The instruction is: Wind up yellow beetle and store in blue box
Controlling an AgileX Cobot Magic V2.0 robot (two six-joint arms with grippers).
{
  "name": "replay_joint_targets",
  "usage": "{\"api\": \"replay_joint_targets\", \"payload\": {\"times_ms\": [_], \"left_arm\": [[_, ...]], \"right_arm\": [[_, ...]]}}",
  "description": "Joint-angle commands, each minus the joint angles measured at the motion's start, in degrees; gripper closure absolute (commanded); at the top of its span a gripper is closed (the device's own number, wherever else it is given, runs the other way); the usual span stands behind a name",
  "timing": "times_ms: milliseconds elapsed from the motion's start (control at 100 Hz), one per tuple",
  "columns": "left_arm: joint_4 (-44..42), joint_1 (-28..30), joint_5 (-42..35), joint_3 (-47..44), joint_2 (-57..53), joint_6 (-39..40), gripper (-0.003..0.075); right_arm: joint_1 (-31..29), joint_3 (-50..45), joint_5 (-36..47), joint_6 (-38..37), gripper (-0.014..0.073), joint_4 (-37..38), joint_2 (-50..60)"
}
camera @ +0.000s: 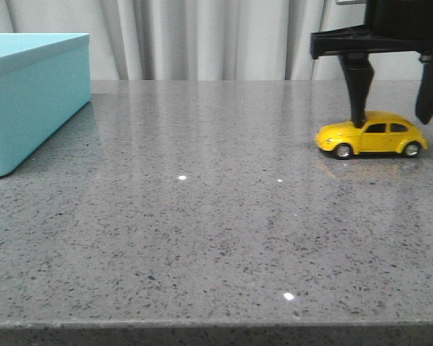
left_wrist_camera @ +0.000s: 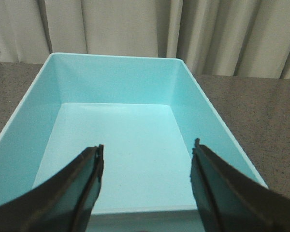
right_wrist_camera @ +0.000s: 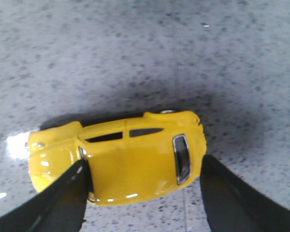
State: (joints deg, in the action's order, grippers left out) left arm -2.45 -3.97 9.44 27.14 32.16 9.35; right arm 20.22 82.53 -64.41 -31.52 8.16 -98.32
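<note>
The yellow beetle (camera: pixel 372 135) stands on its wheels on the grey speckled table at the right, nose pointing left. My right gripper (camera: pixel 392 121) is open and lowered over it. One finger (camera: pixel 359 101) rests at the windscreen and the other (camera: pixel 431 94) hangs just behind the rear, apart from it. In the right wrist view the beetle (right_wrist_camera: pixel 121 159) lies lengthwise between the fingers of the right gripper (right_wrist_camera: pixel 145 164). The blue box (camera: pixel 36 101) stands at the far left. My left gripper (left_wrist_camera: pixel 147 145) is open and empty above the empty blue box (left_wrist_camera: pixel 116 79).
The grey speckled table (camera: pixel 202 216) stretches between the box and the car. Its front edge runs along the bottom of the front view. Pale curtains hang behind the table.
</note>
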Motion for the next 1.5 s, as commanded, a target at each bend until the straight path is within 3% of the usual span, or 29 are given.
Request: {"api": "replay_joint_targets", "payload": {"times_ms": [0,310,540,1070,1490], "left_arm": [[0.59,-0.47,-5.12,2.13,0.45,0.18,0.0334],[0.59,-0.47,-5.12,2.13,0.45,0.18,0.0335],[0.59,-0.47,-5.99,2.13,0.45,0.18,0.0334],[0.59,-0.47,-10.04,2.13,0.45,0.18,0.0335],[-0.56,-0.47,-10.06,2.13,0.45,0.18,0.0335]], "right_arm": [[-1.76,-0.1,-0.66,0.29,0.0106,2.71,2.67],[-4.92,-2.73,-0.1,1.35,0.0106,2.79,3.18],[-2.1,-0.71,5.04,2.88,0.0106,-1.93,10.89],[-0.57,-1.1,6.59,3.78,0.0106,-2.39,23.04],[-0.57,-12.21,18.19,3.79,0.0106,-2.39,35.95]]}}
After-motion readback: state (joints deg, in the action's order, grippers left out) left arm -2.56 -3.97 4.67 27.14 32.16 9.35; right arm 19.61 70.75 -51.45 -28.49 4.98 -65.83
